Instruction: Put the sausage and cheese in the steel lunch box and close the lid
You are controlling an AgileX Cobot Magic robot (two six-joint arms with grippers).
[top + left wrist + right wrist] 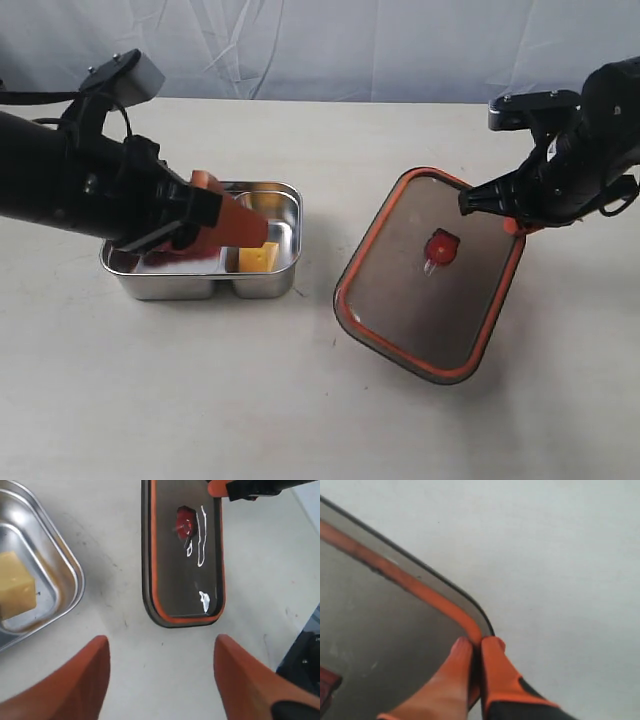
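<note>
The steel lunch box stands left of centre, with the cheese lying in its right compartment. My left gripper hovers over the box, open and holding nothing. The left arm covers the left compartment, and the sausage shows only faintly beneath it. In the left wrist view the cheese sits inside the box's rim, and the left gripper is wide open above bare table. The dark lid with its red valve tab lies tilted to the right. My right gripper is shut on its far right rim.
The pale table carries only the box and the lid. A wrinkled light backdrop hangs behind its far edge. A gap of bare table separates box and lid.
</note>
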